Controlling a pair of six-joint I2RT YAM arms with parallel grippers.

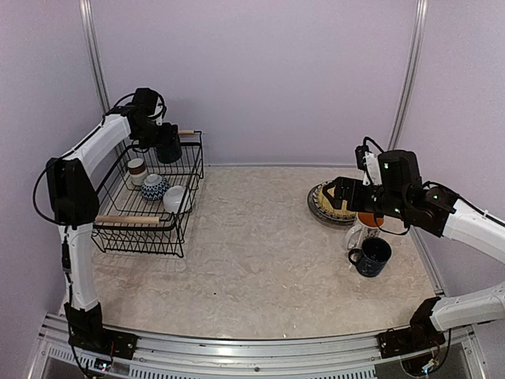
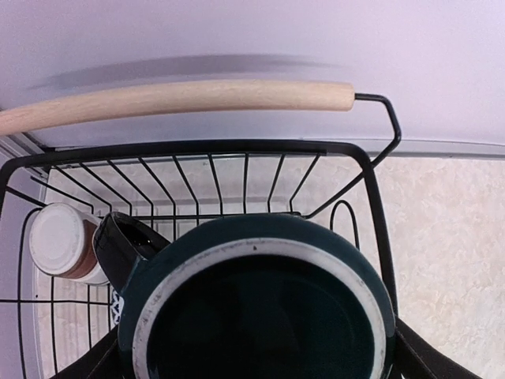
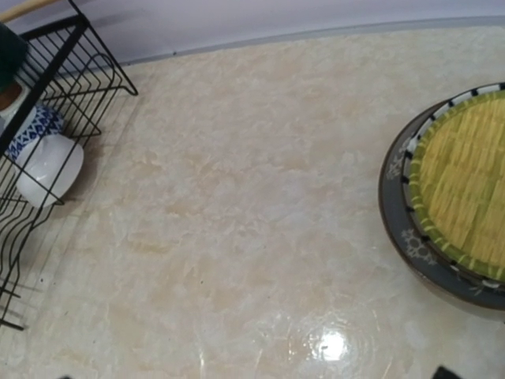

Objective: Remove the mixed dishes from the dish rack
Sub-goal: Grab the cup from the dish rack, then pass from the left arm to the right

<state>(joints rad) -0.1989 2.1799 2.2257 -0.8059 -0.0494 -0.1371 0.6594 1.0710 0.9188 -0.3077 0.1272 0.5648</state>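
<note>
The black wire dish rack [image 1: 118, 225] with wooden handles stands at the left. My left gripper [image 1: 166, 147] is shut on a dark mug [image 2: 260, 316] and holds it above the rack's back end; its fingers [image 2: 418, 359] show at the mug's sides. In the rack lie a small brown-white cup [image 1: 136, 170], a blue-and-white patterned cup [image 1: 155, 186] and a white bowl [image 1: 175, 199]. At the right, the yellowish woven plate [image 3: 469, 178] lies on the striped plate [image 3: 398, 197]. My right gripper [image 1: 335, 192] hovers open and empty over their left edge.
A white orange-lined mug [image 1: 364, 227] and a dark blue mug [image 1: 372, 257] stand on the table in front of the plates, under my right arm. The back wall is close behind the rack. The rack's far wooden handle [image 2: 173, 99] is just beyond the held mug.
</note>
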